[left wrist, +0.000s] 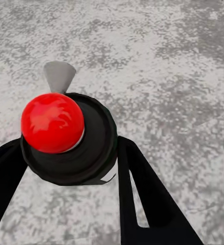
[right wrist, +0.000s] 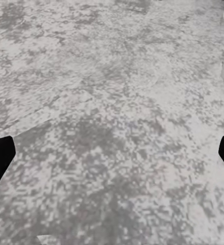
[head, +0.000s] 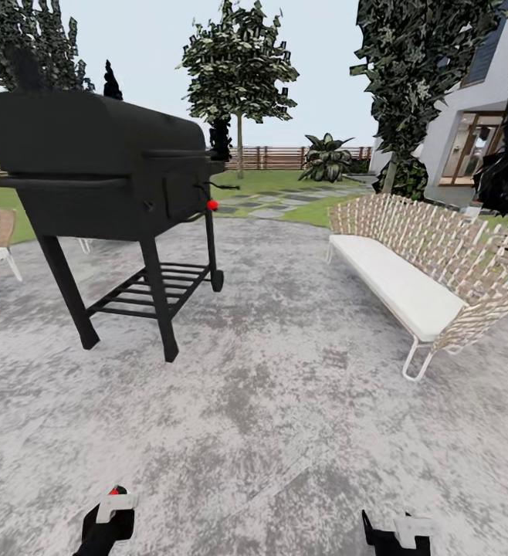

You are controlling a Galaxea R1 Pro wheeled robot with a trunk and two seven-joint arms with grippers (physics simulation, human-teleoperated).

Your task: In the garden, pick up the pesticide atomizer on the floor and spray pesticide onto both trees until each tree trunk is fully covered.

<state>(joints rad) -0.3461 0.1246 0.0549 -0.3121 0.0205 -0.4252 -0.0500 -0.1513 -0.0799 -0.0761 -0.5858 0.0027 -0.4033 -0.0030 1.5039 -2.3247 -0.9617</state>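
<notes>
Left hand (left wrist: pixel 71 153) is clamped on one black round-bodied atomizer with a red ball cap (left wrist: pixel 52 122); right hand (right wrist: pixel 112 153) spread wide, holding nothing. On the grey mottled stone paving (head: pixel 285 401) stand one black barrel grill (head: pixel 99 166) and two white wicker seats (head: pixel 431 270); two leafy pale-trunked trees (head: pixel 240 69), possibly more, rise beyond.

I see flat, even daylight under a pale overcast sky (head: pixel 154 46), with no clear sun direction. The mottled grey stone paving (head: pixel 285 401) carries almost no cast shadows, even beneath the matt black barrel grill (head: pixel 99 162) at ten o'clock. The grass and far fence look soft and blurry. The white woven bench (head: pixel 431 270) at two o'clock bows outward near the frame edge. A small highlight glints on the glossy red ball (left wrist: pixel 52 122) in my left wrist view.
</notes>
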